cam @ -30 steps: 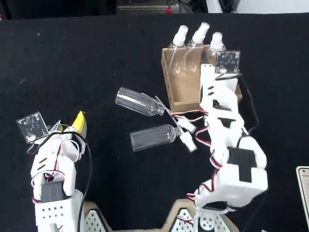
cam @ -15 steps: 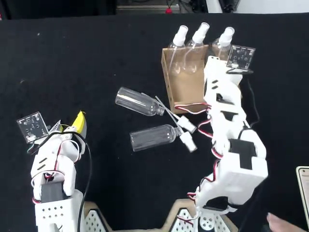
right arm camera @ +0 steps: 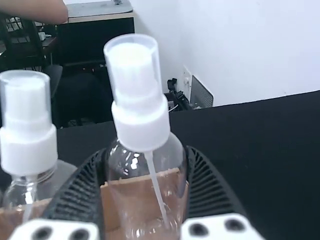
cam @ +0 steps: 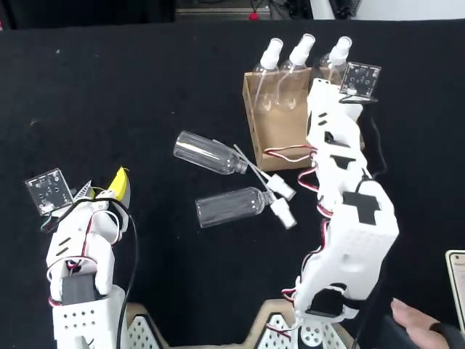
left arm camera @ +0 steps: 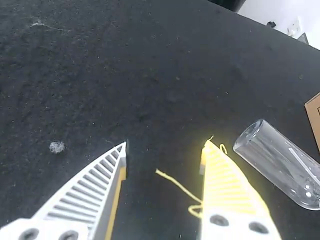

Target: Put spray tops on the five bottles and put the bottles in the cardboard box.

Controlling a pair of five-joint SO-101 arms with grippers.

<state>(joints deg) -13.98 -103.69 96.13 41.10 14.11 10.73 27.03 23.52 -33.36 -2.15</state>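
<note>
The right gripper (right arm camera: 146, 154) is clamped low on the third bottle (right arm camera: 140, 125), likely to keep it upright while it stands in the box (cam: 280, 142) beside two capped bottles (cam: 270, 58). It sits squarely between the jaws, its spray top above them. The left gripper (left arm camera: 165, 146) hangs over bare table, jaws spread on nothing, with a loose bottle (left arm camera: 280, 167) lying just beyond its yellow jaw.

The right arm (cam: 334, 145) hides the cardboard box's (cam: 280, 142) right side; the gripped bottle's (right arm camera: 131, 160) base is cut off.
</note>
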